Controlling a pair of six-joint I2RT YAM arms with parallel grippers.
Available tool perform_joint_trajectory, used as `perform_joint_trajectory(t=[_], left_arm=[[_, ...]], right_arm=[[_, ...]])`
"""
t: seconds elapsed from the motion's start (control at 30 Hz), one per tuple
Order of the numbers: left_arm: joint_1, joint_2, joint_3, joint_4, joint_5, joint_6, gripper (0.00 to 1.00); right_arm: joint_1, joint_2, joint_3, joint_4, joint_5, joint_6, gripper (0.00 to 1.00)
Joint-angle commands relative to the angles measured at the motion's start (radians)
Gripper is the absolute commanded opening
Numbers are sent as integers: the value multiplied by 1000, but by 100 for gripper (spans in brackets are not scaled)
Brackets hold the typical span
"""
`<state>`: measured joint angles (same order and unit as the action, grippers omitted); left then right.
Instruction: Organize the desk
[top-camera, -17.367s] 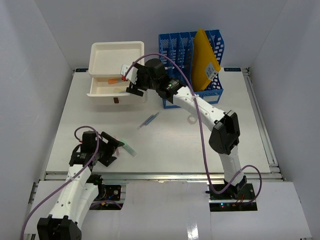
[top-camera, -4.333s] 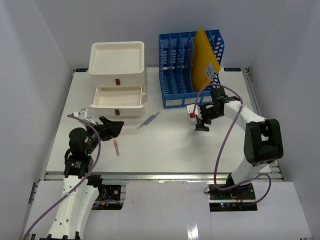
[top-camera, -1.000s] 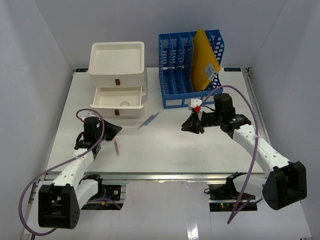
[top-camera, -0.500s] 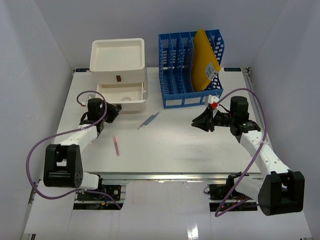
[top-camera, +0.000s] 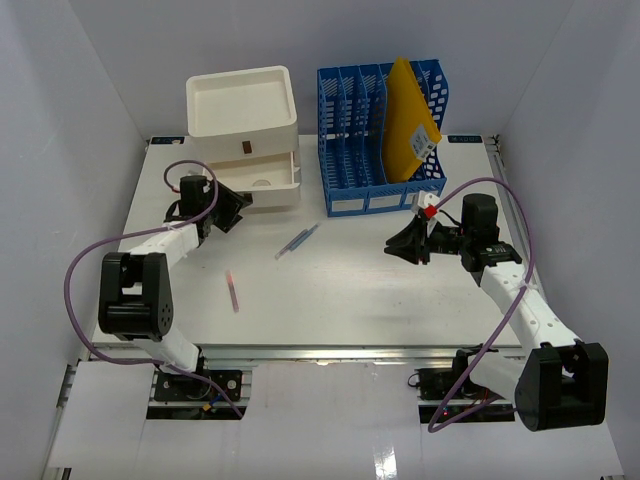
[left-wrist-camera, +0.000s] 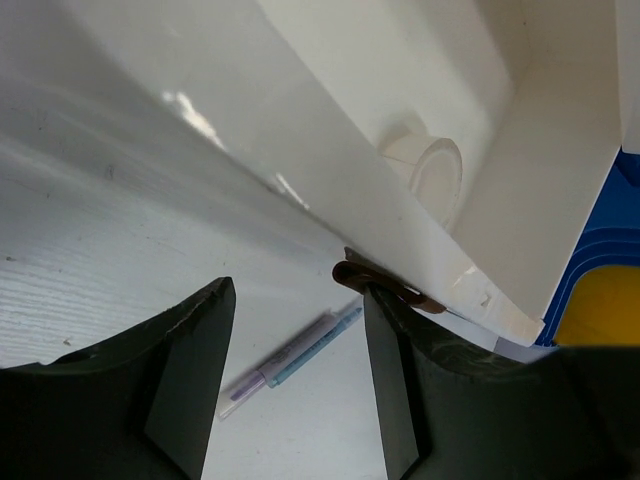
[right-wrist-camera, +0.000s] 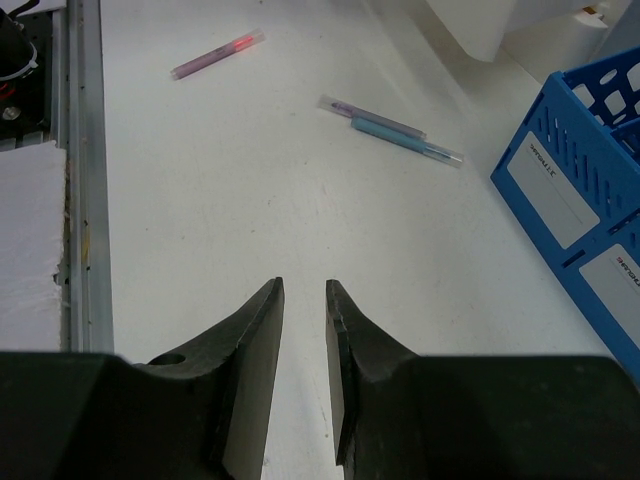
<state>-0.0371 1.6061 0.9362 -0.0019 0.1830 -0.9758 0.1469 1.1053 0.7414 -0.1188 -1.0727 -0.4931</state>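
since half a second ago the white drawer box (top-camera: 243, 110) has slid to the right and slightly back and skewed. the left tool (top-camera: 234, 204) has followed it, and its jaws now stand spread and empty. the left wrist view shows up close a tape roll (left-wrist-camera: 432, 175) in the open drawer, a faint ring from above. the right tool (right-wrist-camera: 303, 290) is nearly closed, holding nothing. print on the blue rack (right-wrist-camera: 570, 190) labels is too small to read. the tabletop (top-camera: 340, 300) under both arms is flat white, with a silver rail (top-camera: 320, 349) along its near edge.

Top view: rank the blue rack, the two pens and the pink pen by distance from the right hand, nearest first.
1. Blue rack, just behind the right hand.
2. Two pens, to its left.
3. Pink pen, farther left, nearer the front.
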Motion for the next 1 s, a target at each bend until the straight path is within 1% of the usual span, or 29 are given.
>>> perform_joint_trajectory(t=[0.0,0.1,0.2,0.3,0.37,0.43,0.6,0.8,0.9,0.97], left_arm=[[34,45,137,136,-84,-2,66],[36,88,185,125,-79,-12,67],[37,102,200,141,-87,-46,68],[71,66,157,189,-109,-114,68],[71,39,82,272,-118,-167,68],[71,9,17,344,-94,-207,67],[66,5,-49,455,15,-180,66],[62,12,-78,453,137,-85,67],[55,-19,-146,490,144,-85,66],[13,-35,-162,477,126,-85,65]], right_arm=[[-7,-16,2,28,-28,-1,30],[-9,-15,3,27,-27,-1,30],[-12,-15,1,27,-27,-1,30],[-13,-13,1,27,-26,-1,30],[-15,-11,2,27,-26,-2,30],[-15,-10,3,27,-30,-2,30],[-15,-10,3,28,-36,1,30],[-16,-21,3,28,-36,2,30],[-17,-22,3,28,-40,2,30],[-17,-20,3,29,-43,4,30]])
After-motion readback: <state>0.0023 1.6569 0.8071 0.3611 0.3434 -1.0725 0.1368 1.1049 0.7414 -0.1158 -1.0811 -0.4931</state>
